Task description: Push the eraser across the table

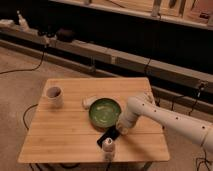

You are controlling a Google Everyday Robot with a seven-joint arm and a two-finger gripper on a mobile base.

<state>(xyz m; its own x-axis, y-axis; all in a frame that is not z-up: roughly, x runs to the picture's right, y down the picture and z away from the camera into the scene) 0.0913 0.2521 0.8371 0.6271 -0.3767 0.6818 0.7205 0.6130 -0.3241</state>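
Note:
The eraser [108, 135] is a small flat black block lying on the bamboo table [70, 132], just in front of the green bowl [105, 112] and right behind the small white bottle [108, 148]. My white arm comes in from the right. My gripper [120, 129] is low at the eraser's right end, touching or almost touching it, beside the bowl's front right rim.
A whitish lump [89, 102] lies left of the bowl. A white mug [54, 96] stands at the table's left side. The bottle stands near the front edge. Cables run over the floor on the left, a low ledge runs behind.

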